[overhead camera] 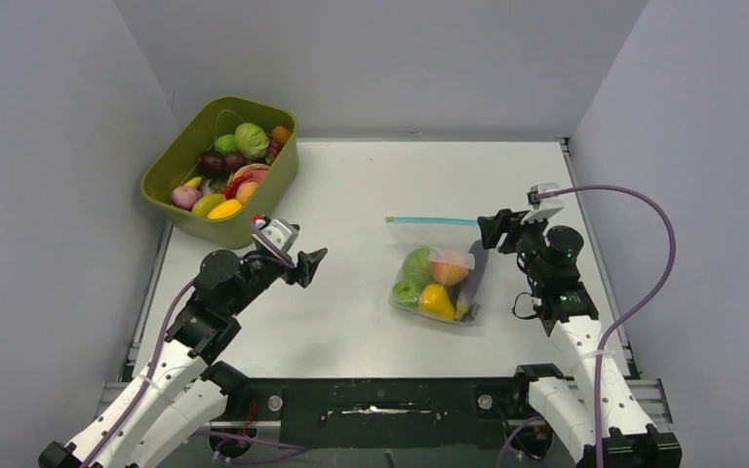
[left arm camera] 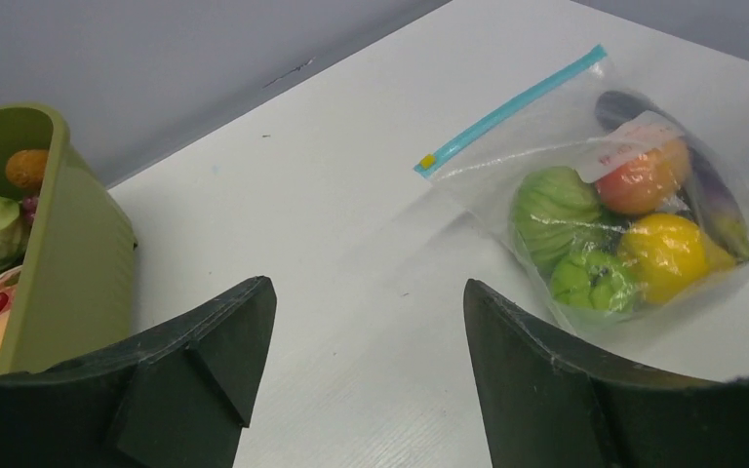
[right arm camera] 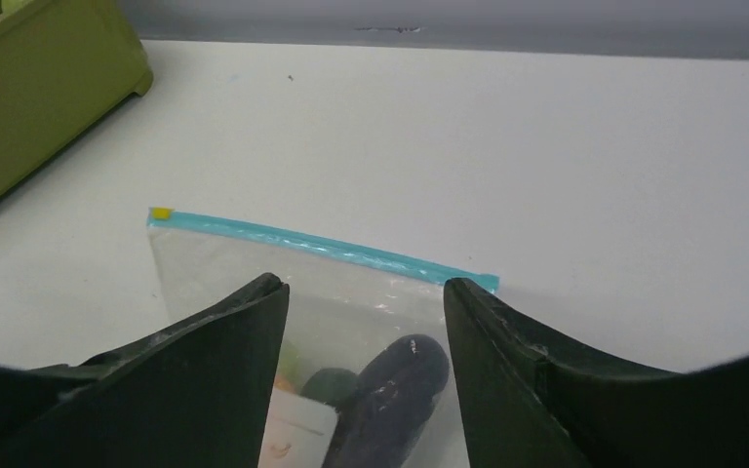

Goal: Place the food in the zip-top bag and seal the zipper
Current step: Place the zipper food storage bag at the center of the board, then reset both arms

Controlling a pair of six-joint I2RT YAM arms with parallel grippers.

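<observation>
The clear zip-top bag (overhead camera: 439,278) lies flat on the white table, right of centre. Inside show a green cabbage (left arm camera: 556,205), a peach (left arm camera: 644,180), a yellow pear (left arm camera: 665,255) and a purple eggplant (right arm camera: 390,400). Its teal zipper (overhead camera: 432,221) runs straight along the far edge and also shows in the right wrist view (right arm camera: 322,249). My left gripper (overhead camera: 304,265) is open and empty, left of the bag. My right gripper (overhead camera: 492,230) is open and empty, high above the table near the zipper's right end.
The olive-green tub (overhead camera: 222,171) stands at the back left with several more toy foods in it; its wall shows in the left wrist view (left arm camera: 73,263). Grey walls enclose the table on three sides.
</observation>
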